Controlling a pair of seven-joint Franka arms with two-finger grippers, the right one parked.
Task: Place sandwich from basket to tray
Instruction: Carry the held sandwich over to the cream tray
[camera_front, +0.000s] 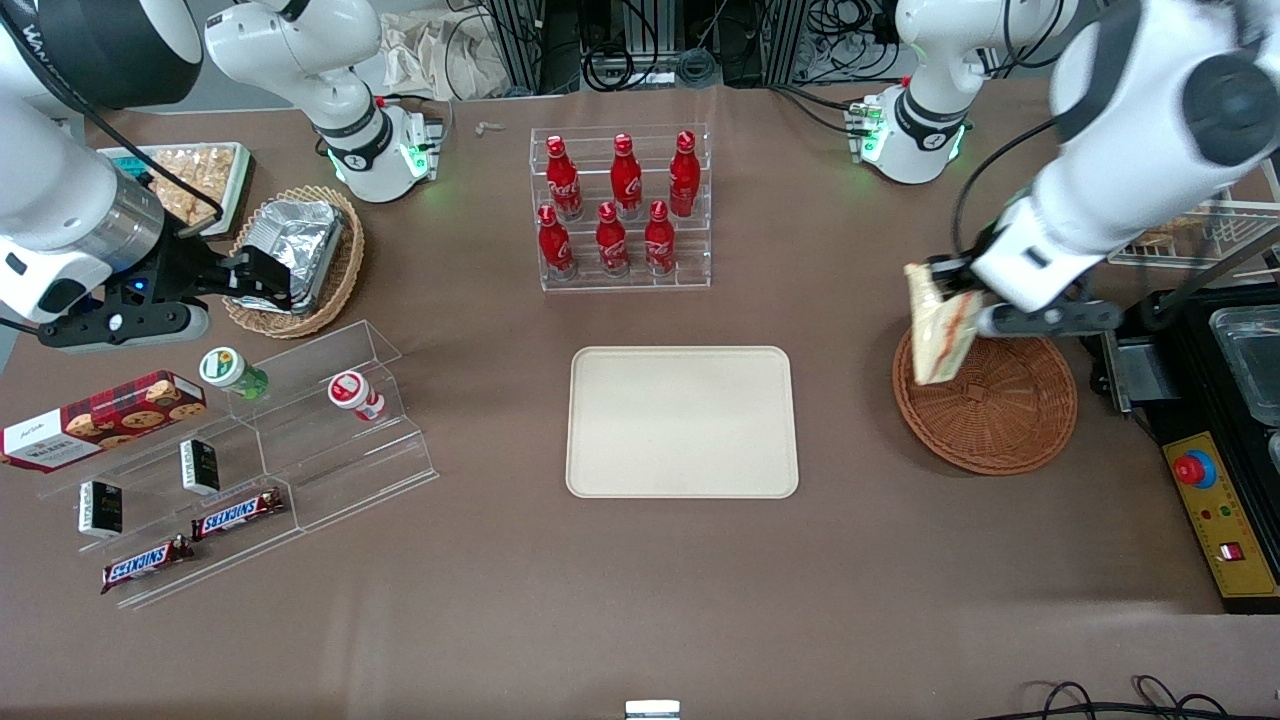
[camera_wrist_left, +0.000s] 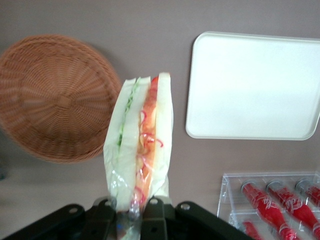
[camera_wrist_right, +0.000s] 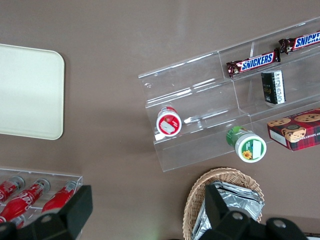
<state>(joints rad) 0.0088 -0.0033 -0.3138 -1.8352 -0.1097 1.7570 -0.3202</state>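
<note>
Gripper (camera_wrist_left: 129, 210) clamped on sandwich (camera_front: 941, 325), long axis hanging downward above basket (camera_front: 1000, 420) edge; tray (camera_front: 682, 421) toward parked arm's end.

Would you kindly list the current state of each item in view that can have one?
sandwich: wrapped in clear film, lifted, hanging above the basket's rim.
basket: empty.
tray: empty, flat on the table.
left end effector: shut on the sandwich, above the basket.
cola bottles: upright in their clear rack.
</note>
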